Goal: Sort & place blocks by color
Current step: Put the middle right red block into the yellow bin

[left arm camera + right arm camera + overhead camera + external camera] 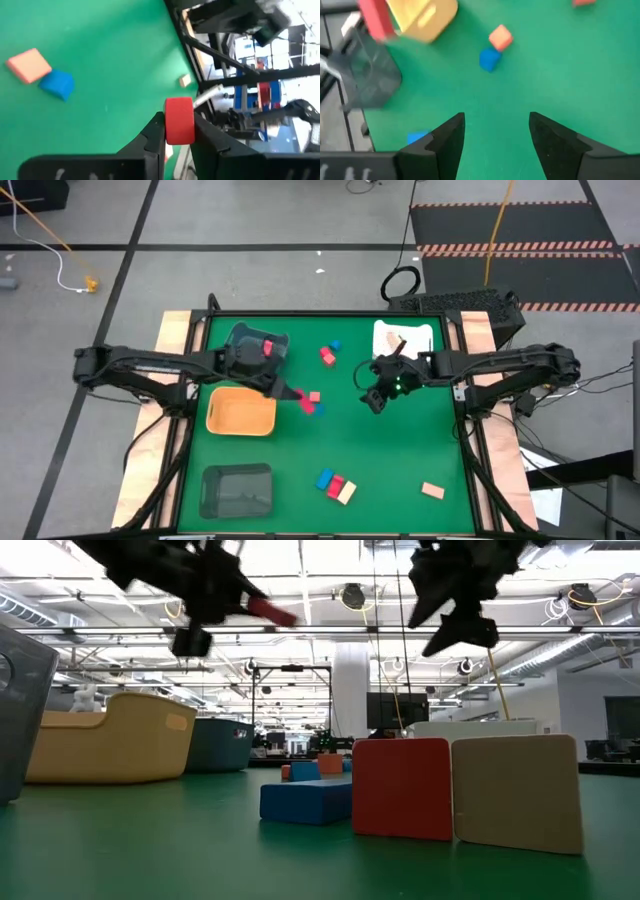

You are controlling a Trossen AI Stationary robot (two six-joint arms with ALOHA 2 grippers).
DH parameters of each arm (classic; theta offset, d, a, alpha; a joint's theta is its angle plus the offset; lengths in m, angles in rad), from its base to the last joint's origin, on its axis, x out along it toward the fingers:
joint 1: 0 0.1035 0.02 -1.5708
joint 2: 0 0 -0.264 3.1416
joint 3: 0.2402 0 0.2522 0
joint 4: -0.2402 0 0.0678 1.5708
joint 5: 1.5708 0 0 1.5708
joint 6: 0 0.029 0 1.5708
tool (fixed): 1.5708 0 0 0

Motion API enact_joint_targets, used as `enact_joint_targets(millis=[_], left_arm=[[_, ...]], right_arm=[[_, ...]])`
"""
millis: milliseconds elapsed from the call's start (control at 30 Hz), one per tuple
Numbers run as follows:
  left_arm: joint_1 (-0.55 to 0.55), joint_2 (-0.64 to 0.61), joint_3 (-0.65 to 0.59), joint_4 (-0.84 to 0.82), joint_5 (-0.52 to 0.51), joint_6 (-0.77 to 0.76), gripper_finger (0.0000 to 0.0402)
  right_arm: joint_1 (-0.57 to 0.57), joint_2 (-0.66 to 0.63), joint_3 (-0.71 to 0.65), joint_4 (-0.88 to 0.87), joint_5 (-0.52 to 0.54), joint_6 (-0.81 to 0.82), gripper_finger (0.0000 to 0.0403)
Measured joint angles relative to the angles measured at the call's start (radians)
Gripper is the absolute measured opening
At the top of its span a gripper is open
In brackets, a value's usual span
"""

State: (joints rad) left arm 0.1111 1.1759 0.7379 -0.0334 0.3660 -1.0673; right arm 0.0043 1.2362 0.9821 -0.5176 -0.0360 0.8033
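Left tool (pixel 179 131) pinching a red block (pixel 179 120) above the table (pixel 400 470), should keep it level until over its tray; right tool (pixel 496 131) spread, empty, hovering mid-table.

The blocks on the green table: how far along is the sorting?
Early on. Looking done: one red block lies in the dark grey tray, and a tan block in the white tray. In hand: the left gripper holds a red block. Left: the orange tray looks empty, the right gripper is open, and blocks still dot the table.
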Motion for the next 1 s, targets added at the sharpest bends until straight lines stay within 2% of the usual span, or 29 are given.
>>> enact_joint_targets(millis=[100, 300, 433, 533, 700, 833, 1000], left_arm=[[-0.036, -0.129, -0.001, -0.186, -0.01, -0.019, 0.0061], [-0.139, -0.36, 0.0, -0.564, -0.193, -0.172, 0.0061], [-0.201, -0.43, -0.001, -0.85, -0.318, -0.289, 0.0061], [-0.221, -0.432, -0.001, -1.0, -0.37, -0.329, 0.0061], [-0.223, -0.402, -0.001, -1.082, -0.408, -0.317, 0.0064], [-0.223, -0.378, -0.001, -1.087, -0.437, -0.317, 0.0098], [-0.223, -0.344, -0.001, -1.078, -0.457, -0.33, 0.0144]], right_arm=[[0.04, 0.001, -0.055, 0.018, -0.022, 0.025, 0.0208], [0.123, 0.001, -0.158, 0.11, -0.097, 0.212, 0.0208], [0.192, 0.001, -0.196, 0.157, -0.099, 0.257, 0.0208], [0.221, 0.001, -0.22, 0.169, -0.103, 0.259, 0.0208], [0.24, 0.001, -0.266, 0.226, -0.096, 0.266, 0.0208], [0.24, 0.001, -0.295, 0.298, -0.099, 0.339, 0.0208], [0.24, 0.001, -0.311, 0.382, -0.1, 0.338, 0.0208]])
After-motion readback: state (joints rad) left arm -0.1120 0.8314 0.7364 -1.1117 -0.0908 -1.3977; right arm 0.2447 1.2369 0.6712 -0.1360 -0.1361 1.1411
